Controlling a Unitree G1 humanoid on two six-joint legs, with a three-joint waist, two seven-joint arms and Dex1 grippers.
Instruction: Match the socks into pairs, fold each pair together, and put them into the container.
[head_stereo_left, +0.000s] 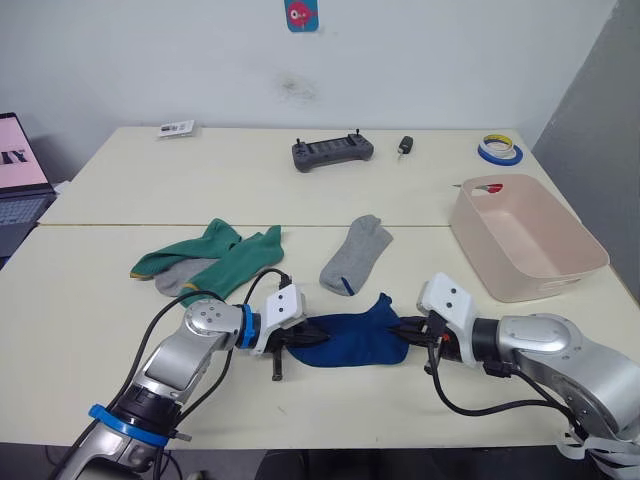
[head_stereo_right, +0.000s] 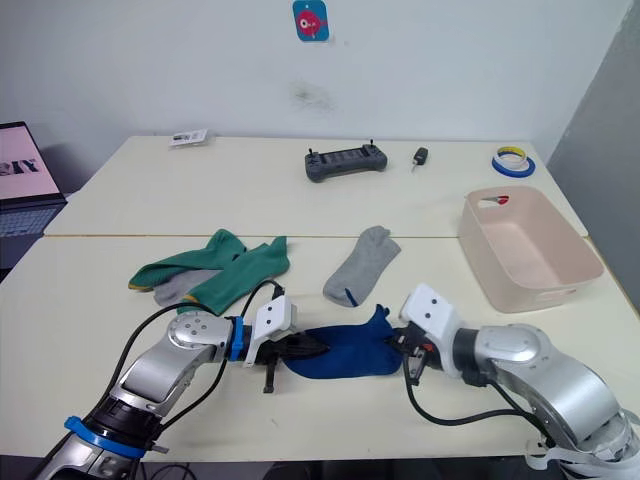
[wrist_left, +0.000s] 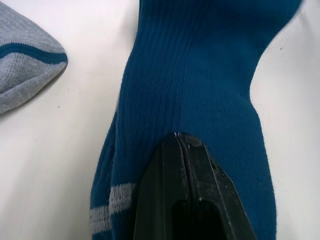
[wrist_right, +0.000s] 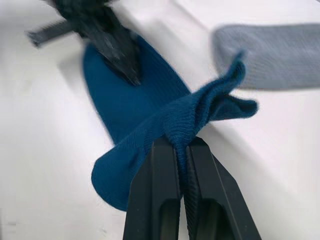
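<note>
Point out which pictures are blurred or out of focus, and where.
Right wrist view: the left gripper and grey sock behind are blurred; the dark blue sock is sharp at the fingers. Left wrist view: knit ribs crisp, the black fingers soft. Eye views: evenly lit, soft shadows.

So it's a pale cream table (head_stereo_left: 120, 300), looks like two tops pushed together with a seam across the middle. Lower centre lies a dark blue sock (head_stereo_left: 350, 340). Above it a grey sock (head_stereo_left: 356, 255), and left of that two green socks (head_stereo_left: 215, 260) piled over another grey one (head_stereo_left: 180, 278). The pink-beige tub (head_stereo_left: 525, 238) sits at right. Along the far edge: a black controller (head_stereo_left: 332, 152), a small dark key fob (head_stereo_left: 405, 146), tape rolls (head_stereo_left: 499, 150), and a small card (head_stereo_left: 176, 127).
</note>
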